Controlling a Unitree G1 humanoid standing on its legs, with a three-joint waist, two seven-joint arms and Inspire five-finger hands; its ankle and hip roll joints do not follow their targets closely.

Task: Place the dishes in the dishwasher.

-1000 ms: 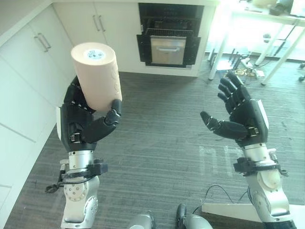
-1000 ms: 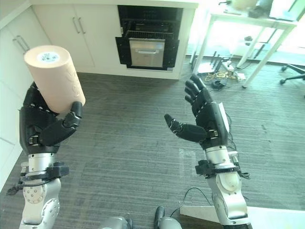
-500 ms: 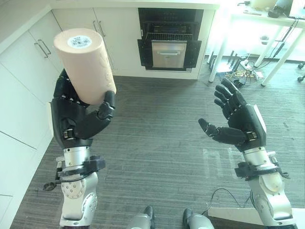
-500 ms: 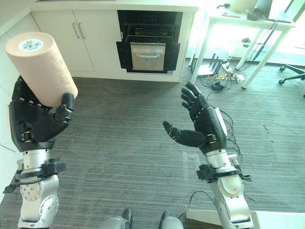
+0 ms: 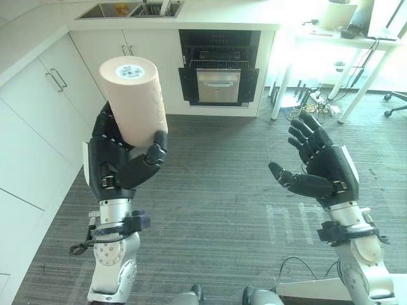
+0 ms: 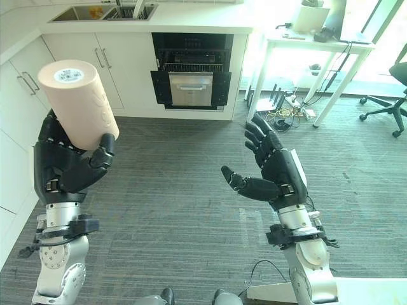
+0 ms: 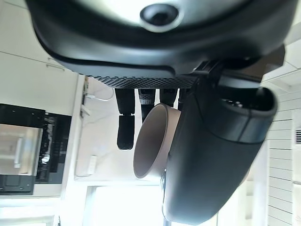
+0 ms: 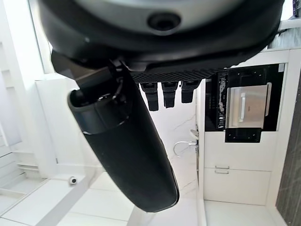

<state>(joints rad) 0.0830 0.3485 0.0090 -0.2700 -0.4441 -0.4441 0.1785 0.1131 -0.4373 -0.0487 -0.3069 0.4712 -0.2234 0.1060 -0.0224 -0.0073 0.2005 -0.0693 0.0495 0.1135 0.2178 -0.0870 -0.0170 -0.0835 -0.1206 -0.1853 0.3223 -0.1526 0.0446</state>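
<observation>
So far the cup (image 5: 132, 98), a tall beige cylinder held mouth-down with its labelled base up, is only in transit: it sits in the left hand (image 5: 117, 166), well away from the dishwasher (image 5: 219, 68), and nothing has been loaded as far as the views show. In my judgement the task is at its carrying stage; the whole crossing of the floor (image 5: 222, 184), the lining-up at the rack (image 5: 219, 63) and the release are left.

The left hand is curled round the lower part of the cup, thumb wrapped across the front at about 4 o'clock of the cup's body and the fingers behind at about 8 o'clock. The left wrist view shows the cup's open rim between thumb and fingers, so the grip looks firm. Most of the cup stands above the hand, leaning slightly toward 11 o'clock.

From the cup, the dishwasher is a dark opening with its door let down and a wire rack visible, at about 2 o'clock, far across the grey floor. White cabinets (image 5: 38, 114) run along at 9 o'clock, a sink (image 5: 130, 9) at 12 o'clock, and a white table (image 5: 356, 47) at 2 o'clock.

The right hand (image 5: 321, 171) hangs at 3 o'clock, well apart, fingers spread and empty, thumb pointing toward the cup.
</observation>
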